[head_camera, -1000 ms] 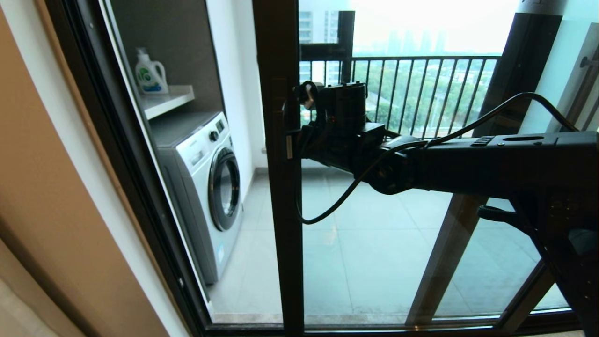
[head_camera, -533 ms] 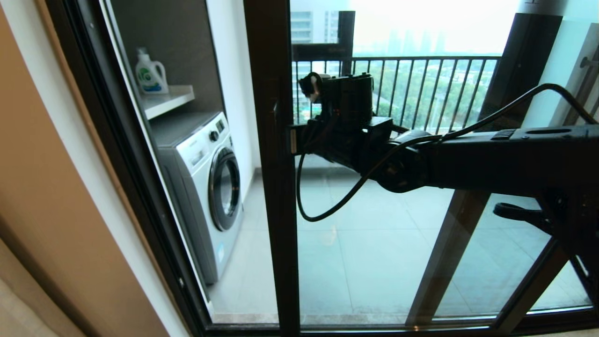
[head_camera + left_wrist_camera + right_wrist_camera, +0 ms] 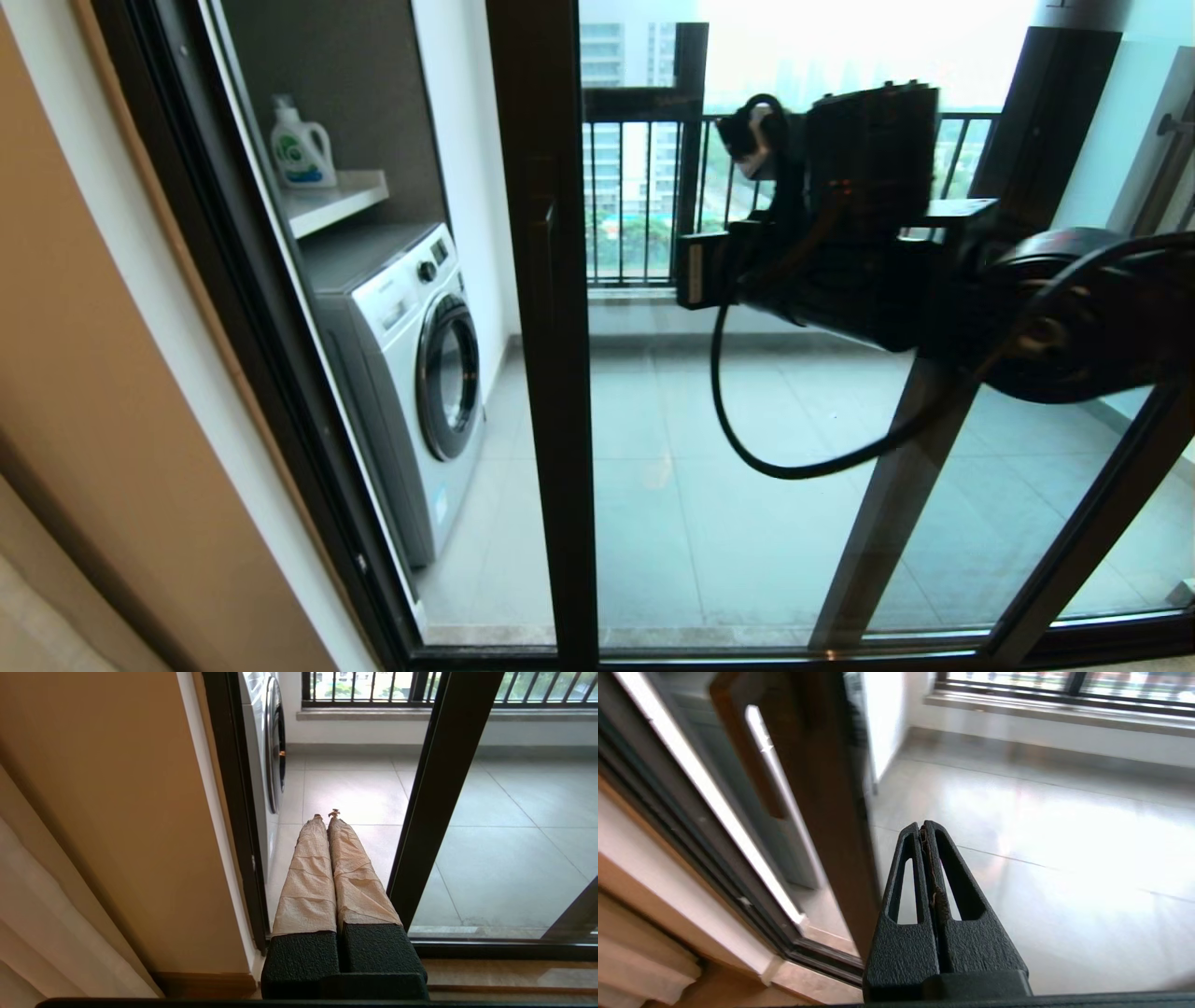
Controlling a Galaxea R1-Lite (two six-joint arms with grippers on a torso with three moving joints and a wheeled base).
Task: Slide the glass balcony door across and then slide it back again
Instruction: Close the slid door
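Observation:
The glass balcony door (image 3: 747, 523) stands part way across, its dark brown edge post (image 3: 546, 420) in the middle of the head view. The long bar handle (image 3: 548, 271) runs down that post. My right arm (image 3: 868, 215) hangs in front of the glass, to the right of the post and clear of the handle. In the right wrist view my right gripper (image 3: 923, 824) is shut on nothing, with the post (image 3: 826, 812) and handle (image 3: 756, 765) beside it, apart. My left gripper (image 3: 326, 815), its fingers wrapped in tan tape, is shut and parked low by the door's foot (image 3: 434, 812).
Left of the post an open gap shows a white washing machine (image 3: 411, 373), a shelf (image 3: 331, 201) and a detergent bottle (image 3: 299, 145). A balcony railing (image 3: 635, 201) lies beyond. A second dark-framed panel's posts (image 3: 887, 532) slant at the right. A tan wall (image 3: 103, 373) bounds the left.
The door post first slid slightly left with the right gripper at the handle. Then the right arm drew away from the handle, rightwards and up, nearer the head camera.

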